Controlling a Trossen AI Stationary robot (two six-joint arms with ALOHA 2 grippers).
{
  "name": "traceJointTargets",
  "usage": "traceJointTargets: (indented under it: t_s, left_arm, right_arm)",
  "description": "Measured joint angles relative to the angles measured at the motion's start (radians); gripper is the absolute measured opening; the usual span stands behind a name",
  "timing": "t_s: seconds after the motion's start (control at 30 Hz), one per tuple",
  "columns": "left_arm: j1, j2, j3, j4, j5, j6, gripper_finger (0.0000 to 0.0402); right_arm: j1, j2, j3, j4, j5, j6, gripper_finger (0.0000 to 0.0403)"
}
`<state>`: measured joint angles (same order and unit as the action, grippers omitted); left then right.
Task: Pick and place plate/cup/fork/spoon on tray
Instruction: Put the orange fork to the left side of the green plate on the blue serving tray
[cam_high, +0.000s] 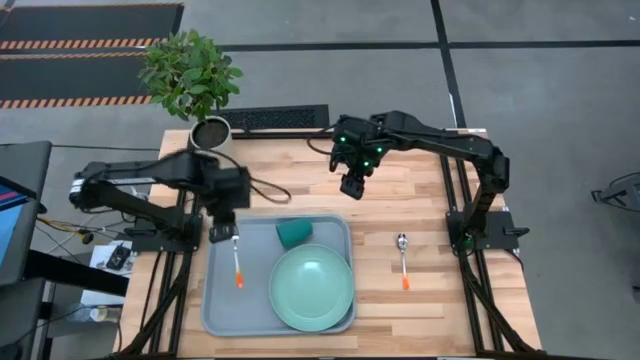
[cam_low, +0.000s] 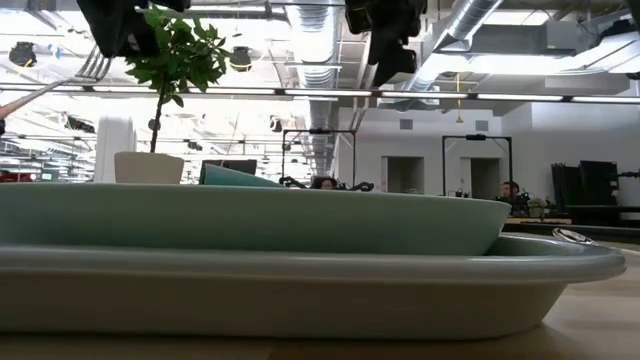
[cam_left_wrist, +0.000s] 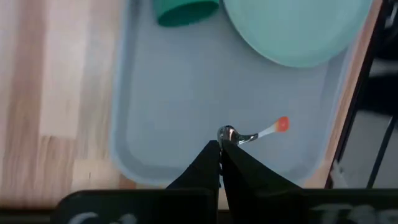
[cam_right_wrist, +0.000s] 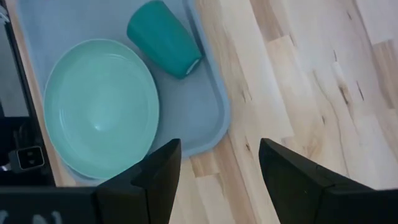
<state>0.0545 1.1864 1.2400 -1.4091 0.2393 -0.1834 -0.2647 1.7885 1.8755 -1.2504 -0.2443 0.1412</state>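
The pale grey-blue tray (cam_high: 222, 300) lies on the table's near left part. The mint plate (cam_high: 312, 287) rests flat in its near right part. The teal cup (cam_high: 294, 233) lies on its side in the tray's far right part. My left gripper (cam_high: 226, 237) is over the tray's far left part, shut on the fork (cam_high: 237, 265); the fork's orange tip (cam_high: 239, 282) points toward the near edge. The spoon (cam_high: 402, 260) lies flat on the table right of the tray. My right gripper (cam_high: 352, 185) hangs open and empty over the table beyond the tray. My left gripper pinches the fork's shiny metal end (cam_left_wrist: 227, 133) between its two fingertips (cam_left_wrist: 211, 155), coming from above. The handle sticks out past the fingers over the tray floor, ending in the orange tip (cam_left_wrist: 283, 124). Whether the tip touches the tray, I cannot tell.
A potted plant (cam_high: 190, 75) in a white pot (cam_high: 210, 131) stands at the table's far left corner. A dark grille (cam_high: 276, 118) lies along the far edge. Bare wood shows around the spoon and between the tray and the far edge.
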Motion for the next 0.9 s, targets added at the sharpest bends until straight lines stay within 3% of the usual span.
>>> traceJointTargets:
  t_s: [0.17,0.33,0.57,0.9]
  left_arm:
    - [-0.055,0.109,0.0,0.087,0.029,0.072,0.0]
    - [-0.086,0.13,-0.005,0.229,0.037,0.048,0.0]
    - [-0.163,0.116,-0.139,0.31,0.119,0.011,0.0]
    - [-0.168,0.118,-0.279,0.481,0.157,-0.013,0.0]
  right_arm:
    - [0.001,-0.008,0.0,-0.019,0.0,-0.011,0.0239]
    - [0.001,-0.017,0.0,-0.059,0.0,-0.026,0.024]
    - [0.002,-0.022,0.001,-0.059,0.001,-0.048,0.024]
    - [-0.006,-0.024,0.001,-0.059,0.002,-0.071,0.024]
